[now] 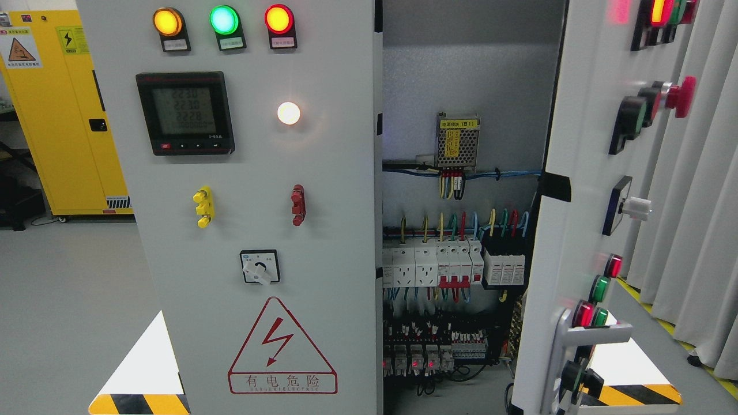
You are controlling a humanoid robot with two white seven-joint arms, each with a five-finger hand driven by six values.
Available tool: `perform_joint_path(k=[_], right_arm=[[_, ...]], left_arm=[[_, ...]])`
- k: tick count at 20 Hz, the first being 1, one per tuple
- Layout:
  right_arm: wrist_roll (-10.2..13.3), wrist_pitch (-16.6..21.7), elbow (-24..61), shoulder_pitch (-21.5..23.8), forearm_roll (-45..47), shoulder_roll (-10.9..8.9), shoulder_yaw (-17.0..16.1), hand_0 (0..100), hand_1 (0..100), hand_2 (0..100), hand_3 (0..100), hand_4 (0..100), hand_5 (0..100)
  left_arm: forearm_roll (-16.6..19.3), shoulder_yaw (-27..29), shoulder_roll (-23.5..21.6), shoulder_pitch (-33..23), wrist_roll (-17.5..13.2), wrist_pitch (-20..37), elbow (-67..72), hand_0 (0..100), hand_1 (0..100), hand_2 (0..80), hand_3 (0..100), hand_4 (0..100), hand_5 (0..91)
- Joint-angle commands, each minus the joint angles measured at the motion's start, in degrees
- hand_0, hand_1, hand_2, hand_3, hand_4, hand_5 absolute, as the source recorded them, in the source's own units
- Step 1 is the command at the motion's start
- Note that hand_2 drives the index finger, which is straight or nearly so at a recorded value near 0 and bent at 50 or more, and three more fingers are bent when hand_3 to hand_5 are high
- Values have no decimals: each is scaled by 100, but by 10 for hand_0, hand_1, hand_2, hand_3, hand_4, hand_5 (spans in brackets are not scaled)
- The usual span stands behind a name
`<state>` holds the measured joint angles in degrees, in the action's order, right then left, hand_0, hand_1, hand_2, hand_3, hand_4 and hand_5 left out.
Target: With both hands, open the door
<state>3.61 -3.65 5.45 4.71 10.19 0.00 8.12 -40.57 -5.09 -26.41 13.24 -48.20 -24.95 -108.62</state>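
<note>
you are facing a grey electrical cabinet whose left door (253, 219) is shut and fills the middle of the view, while the right door (582, 190) stands swung out toward you at the right, edge-on, so the wired interior (461, 242) shows between them. by the look of it the right half of the job is largely done and the left door is the step still open. neither of your hands is in view, so you cannot tell whether they are wide, narrow or holding anything. no handle shows on the left door's face; its free edge runs beside the gap, so the next move likely calls for bringing the left hand up to that edge and pulling outward, clear of the meter (184, 112), the rotary switch (260, 267) and the three lamps (223, 20) above.
</note>
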Motion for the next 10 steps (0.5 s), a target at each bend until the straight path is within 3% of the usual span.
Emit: perform_joint_path(k=[1, 7, 10], right_arm=[[-1, -4, 0, 4, 0, -167, 5, 202, 122, 0, 0, 0, 0], [-1, -4, 0, 13, 0, -167, 14, 202, 123, 0, 0, 0, 0], [-1, -4, 0, 13, 0, -167, 5, 202, 123, 0, 0, 0, 0]], left_arm=[[-92, -545, 618, 1513, 13, -448, -248, 0, 0, 0, 0, 0, 0], [-48, -652, 1505, 2753, 21, -1274, 323, 0, 0, 0, 0, 0, 0], [215, -678, 1954, 3210, 13, -1345, 657, 0, 0, 0, 0, 0, 0]])
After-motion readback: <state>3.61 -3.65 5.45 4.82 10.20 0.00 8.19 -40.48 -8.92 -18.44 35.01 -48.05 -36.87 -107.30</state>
